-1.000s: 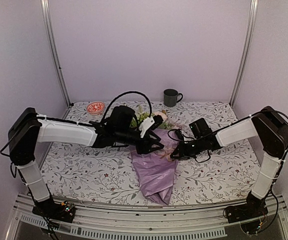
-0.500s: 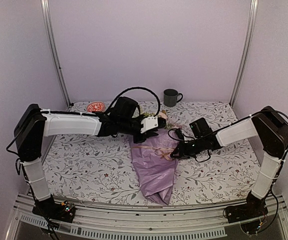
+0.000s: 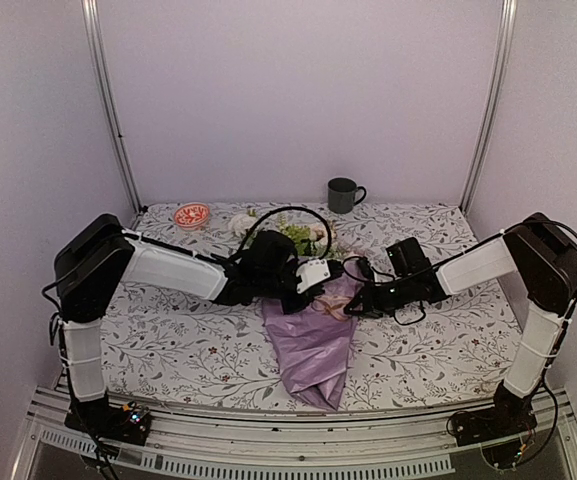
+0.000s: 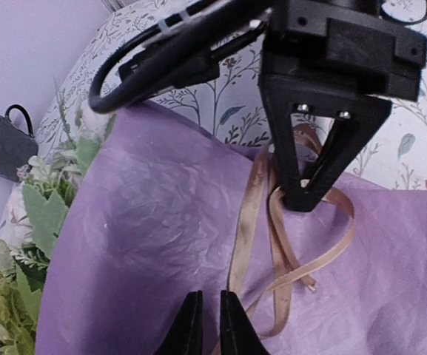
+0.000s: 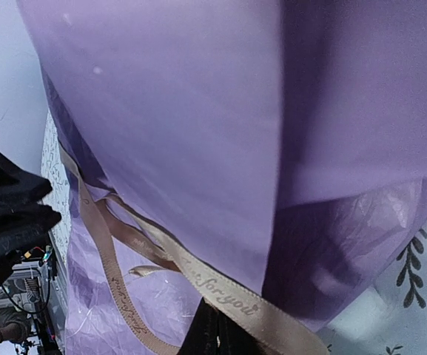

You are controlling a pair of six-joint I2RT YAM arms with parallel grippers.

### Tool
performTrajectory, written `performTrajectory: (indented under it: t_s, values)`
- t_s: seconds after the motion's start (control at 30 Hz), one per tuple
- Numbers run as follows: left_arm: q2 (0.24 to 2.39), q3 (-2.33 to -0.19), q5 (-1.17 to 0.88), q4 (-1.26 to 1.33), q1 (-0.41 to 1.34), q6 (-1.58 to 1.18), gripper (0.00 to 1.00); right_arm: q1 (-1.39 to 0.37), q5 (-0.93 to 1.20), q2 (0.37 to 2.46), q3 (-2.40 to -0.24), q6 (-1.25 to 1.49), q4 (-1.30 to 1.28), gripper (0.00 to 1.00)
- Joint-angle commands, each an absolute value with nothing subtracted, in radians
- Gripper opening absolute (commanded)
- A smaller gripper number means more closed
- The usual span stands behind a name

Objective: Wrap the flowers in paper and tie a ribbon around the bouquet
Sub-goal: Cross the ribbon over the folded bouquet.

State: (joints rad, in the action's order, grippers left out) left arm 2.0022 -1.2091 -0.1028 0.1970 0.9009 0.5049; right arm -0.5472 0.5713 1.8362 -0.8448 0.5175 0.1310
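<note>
Well, from the top camera I see the bouquet (image 3: 313, 325) lying in the middle of the counter (image 3: 168, 330). The flowers (image 3: 296, 236) poke out at the far end. The paper (image 3: 316, 360) is wrapped round the stalks, with its narrow end toward me. My left hand (image 3: 320, 287) and my right hand (image 3: 356, 305) meet over the middle of the bundle, very close together. I can make out a loop of ribbon from up there.

Next, the left wrist camera. The ribbon (image 4: 251, 222) lies in loose loops on top of the purple paper. My right hand (image 4: 306, 194) comes in from the top of this view, clenched, and its tip pinches the ribbon where the loops cross. One strand runs down right to my left hand's fingers (image 4: 232, 325). Those fingers are almost together, with just a thin crack between them. I cannot tell if the strand is caught in there or only lies beside them.

Last, the right wrist camera. The ribbon (image 5: 220, 292), with small letters on it, runs across the paper to my right hand's dark fingertips (image 5: 213, 334) at the bottom edge.

I think the wrapping is done and we are on the tying step. The loops look slack, not snug. Next I would make sure the left hand really has its strand. Then both hands should pull apart gently, so the knot tightens and the thin paper does not rip.
</note>
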Motion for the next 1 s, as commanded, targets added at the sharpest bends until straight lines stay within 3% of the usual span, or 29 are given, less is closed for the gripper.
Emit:
performTrajectory:
  t_s: [0.0, 0.13, 0.47, 0.67, 0.9, 0.97]
  values:
    - [2.088, -1.372, -0.031, 0.146, 0.916, 0.418, 0.11, -0.540, 0.596, 1.849, -0.829, 0.537, 0.170, 0.00]
    - [2.144, -1.452, -0.002, 0.037, 0.926, 0.428, 0.18, -0.540, 0.594, 1.846, -0.827, 0.537, 0.171, 0.00]
    - [2.104, -1.390, -0.067, -0.006, 0.956, 0.490, 0.27, -0.540, 0.607, 1.853, -0.825, 0.536, 0.181, 0.00]
    - [2.159, -1.419, 0.006, -0.037, 0.968, 0.495, 0.22, -0.540, 0.606, 1.844, -0.824, 0.536, 0.181, 0.00]
    - [2.137, -1.372, 0.020, -0.050, 0.978, 0.522, 0.27, -0.540, 0.610, 1.848, -0.827, 0.534, 0.183, 0.00]
    - [2.150, -1.372, 0.093, -0.022, 0.978, 0.522, 0.20, -0.540, 0.611, 1.848, -0.826, 0.534, 0.181, 0.00]
